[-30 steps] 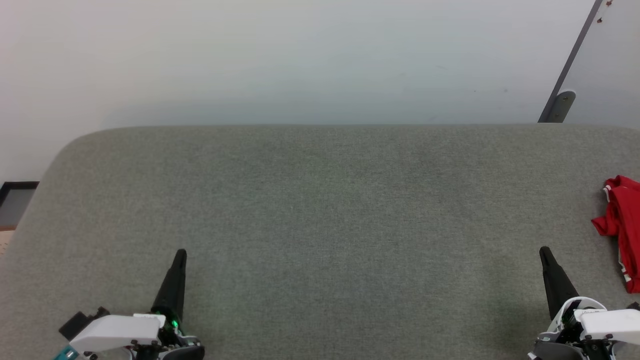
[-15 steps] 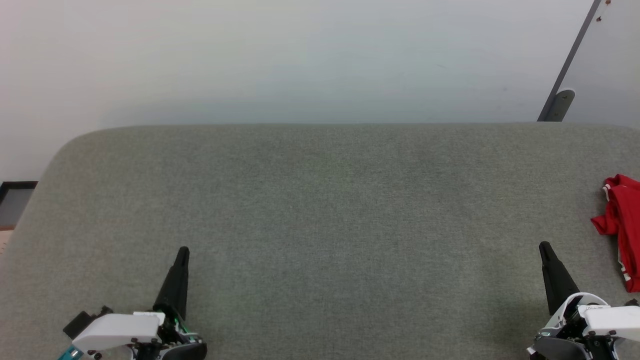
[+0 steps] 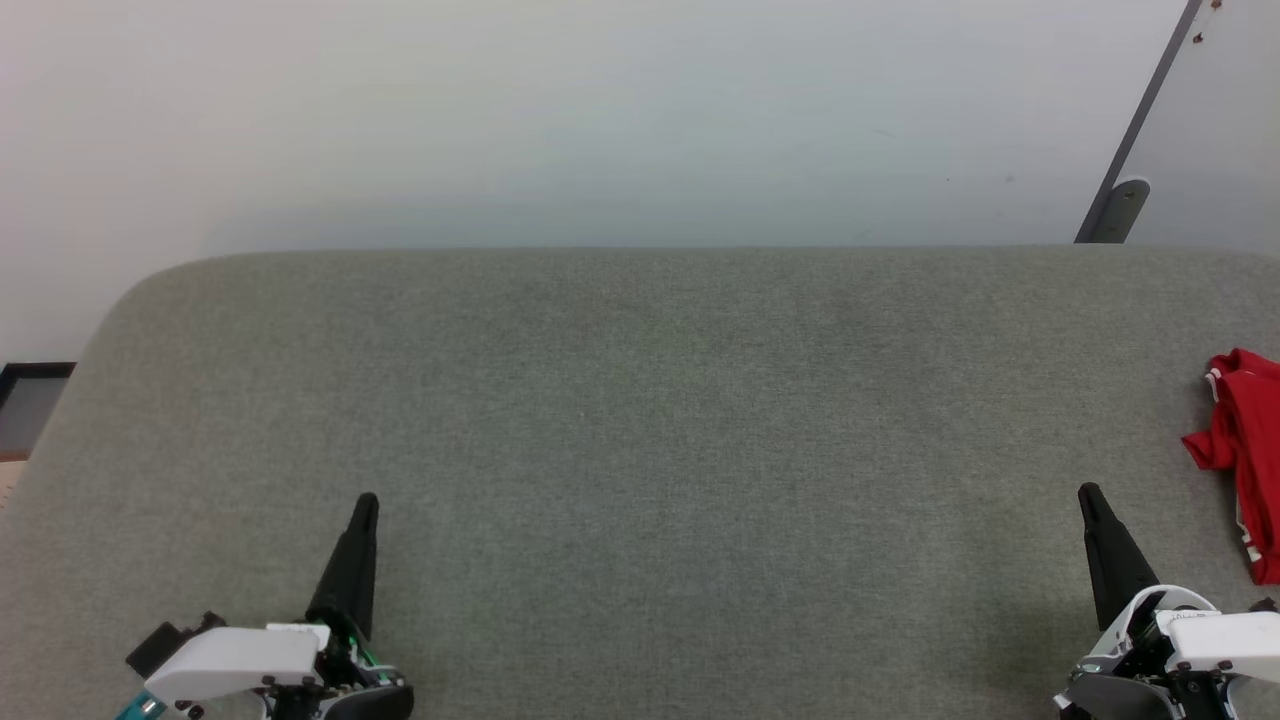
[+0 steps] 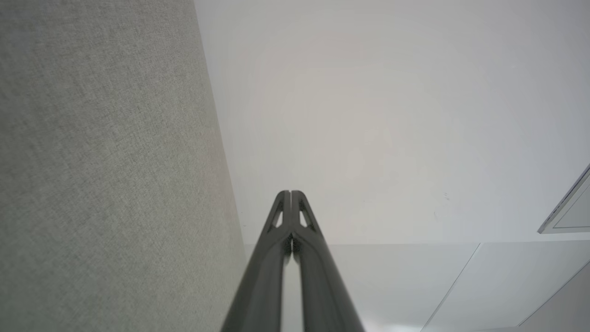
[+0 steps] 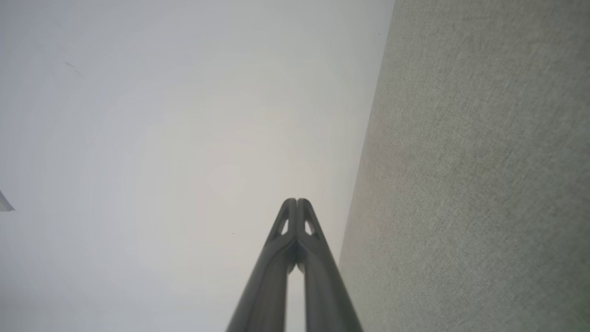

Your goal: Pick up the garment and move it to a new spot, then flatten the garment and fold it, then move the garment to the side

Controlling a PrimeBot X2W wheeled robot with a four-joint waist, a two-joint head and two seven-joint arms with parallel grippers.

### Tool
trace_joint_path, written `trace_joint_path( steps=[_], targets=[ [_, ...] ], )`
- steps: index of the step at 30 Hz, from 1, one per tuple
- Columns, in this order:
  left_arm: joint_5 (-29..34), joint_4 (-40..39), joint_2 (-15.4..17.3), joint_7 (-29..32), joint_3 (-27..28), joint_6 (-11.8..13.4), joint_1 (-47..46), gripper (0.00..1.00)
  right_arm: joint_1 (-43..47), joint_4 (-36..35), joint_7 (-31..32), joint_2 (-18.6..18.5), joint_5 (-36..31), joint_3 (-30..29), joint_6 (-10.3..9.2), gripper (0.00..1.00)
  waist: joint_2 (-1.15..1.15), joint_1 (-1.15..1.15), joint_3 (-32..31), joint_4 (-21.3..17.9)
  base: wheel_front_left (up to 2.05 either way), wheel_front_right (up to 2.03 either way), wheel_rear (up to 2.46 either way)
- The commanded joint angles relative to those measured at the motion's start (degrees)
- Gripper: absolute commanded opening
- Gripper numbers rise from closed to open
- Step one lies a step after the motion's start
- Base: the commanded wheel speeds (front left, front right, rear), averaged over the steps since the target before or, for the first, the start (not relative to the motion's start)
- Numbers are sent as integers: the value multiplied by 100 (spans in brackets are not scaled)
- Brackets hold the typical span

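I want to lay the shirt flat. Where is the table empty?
The grey fabric tabletop is bare from the left tool across to the right tool. The crumpled red shirt crowds the right edge.

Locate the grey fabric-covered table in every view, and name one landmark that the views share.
Head view: the grey fabric-covered table spans the lower two thirds.
Left wrist view: left third, beside the left gripper.
Right wrist view: right third, beside the right gripper.
Shared landmark: the white wall beyond its far edge.
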Motion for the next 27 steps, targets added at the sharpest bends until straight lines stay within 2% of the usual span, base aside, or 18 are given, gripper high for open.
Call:
trace_joint_path(
  steps=[1, 27],
  targets=[
    [-11, 6, -8, 14, 12, -22, -57, 0, -15, -12, 16, 22, 19, -1, -6, 0, 0, 0, 0, 0, 0, 0, 0],
    [-7, 6, -8, 18, 14, -22, -57, 0, -14, -12, 15, 21, 20, 0, -6, 0, 0, 0, 0, 0, 0, 0, 0]
  ],
)
